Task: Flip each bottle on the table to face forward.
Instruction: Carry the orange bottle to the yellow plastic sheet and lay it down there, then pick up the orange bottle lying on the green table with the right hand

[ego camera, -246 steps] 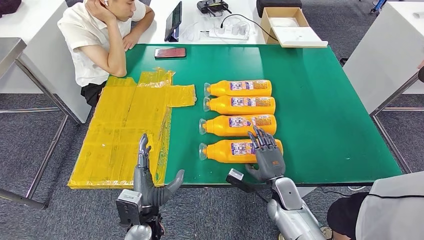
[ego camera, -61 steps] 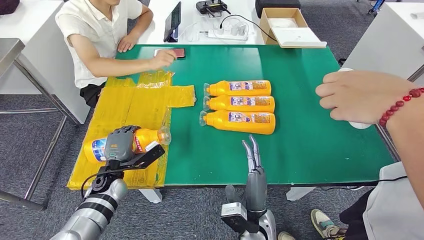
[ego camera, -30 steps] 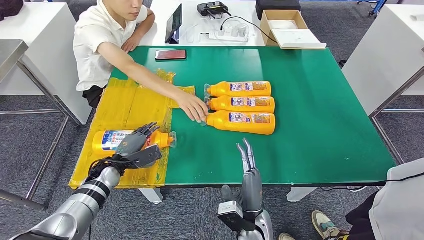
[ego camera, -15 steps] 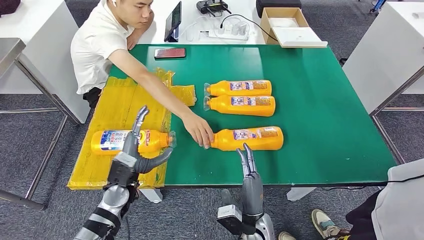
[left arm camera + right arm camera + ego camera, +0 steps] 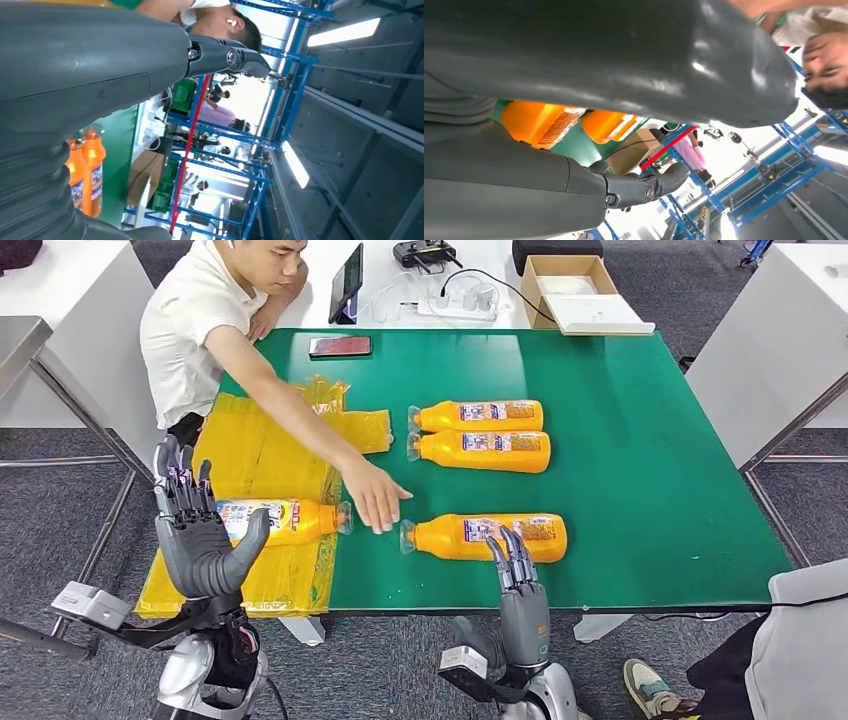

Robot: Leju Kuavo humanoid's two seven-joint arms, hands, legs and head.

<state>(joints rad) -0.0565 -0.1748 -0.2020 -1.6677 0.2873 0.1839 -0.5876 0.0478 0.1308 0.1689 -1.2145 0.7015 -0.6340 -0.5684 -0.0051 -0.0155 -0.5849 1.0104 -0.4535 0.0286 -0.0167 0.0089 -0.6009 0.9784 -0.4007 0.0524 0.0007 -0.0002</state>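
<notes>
— Fingers first: how do yours stand?

— Both sets are spread and hold nothing. My left hand is raised, palm out, in front of the yellow sheet; my right hand points up at the table's near edge, fingertips just short of the nearest bottle.

— And the bottles?

— All orange, lying on their sides. That nearest one lies caps-left, label up. Two more lie side by side further back. A fourth bottle rests on the yellow sheet, partly behind my left hand.

— Anything in the way?

— A person's hand lies flat between the fourth bottle and the nearest one.

— What changed?

— Half a second ago my left hand was lower, by that fourth bottle; the person's hand was at the nearest bottle's cap, and the bottle has since slid towards me.
</notes>
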